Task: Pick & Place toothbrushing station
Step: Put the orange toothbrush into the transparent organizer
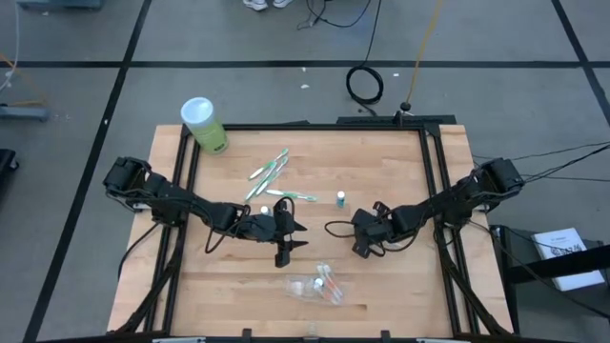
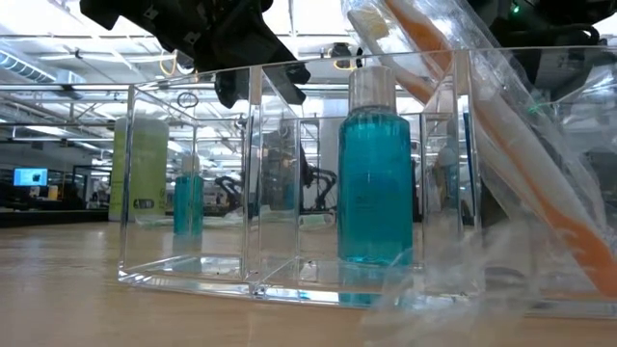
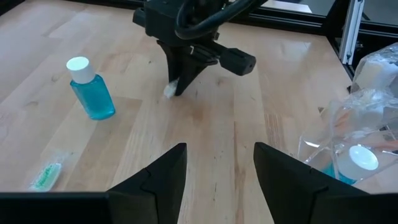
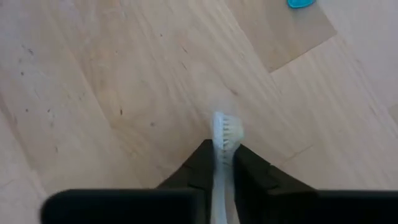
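- No text, brand, number or sign was legible in any view.
- Green bottle [image 2: 143, 166] behind the clear box [image 2: 289, 183], low view: a small dark mark low on its side, too small to read.
- White sheet [image 1: 570, 255] at the table's right, high view: print too faint to read.

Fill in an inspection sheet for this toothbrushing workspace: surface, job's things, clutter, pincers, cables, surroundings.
Surface: wooden table, bare boards.
Job's things: green-white toothbrushes lying loose; blue tube standing upright; clear pouch lying apart from them.
Clutter: green white-lidded container at a table corner.
Pincers: left pincer open and empty; right pincer shut on a white-bristled toothbrush.
Cables: black coil on the floor.
Surroundings: grey floor with dark lines.
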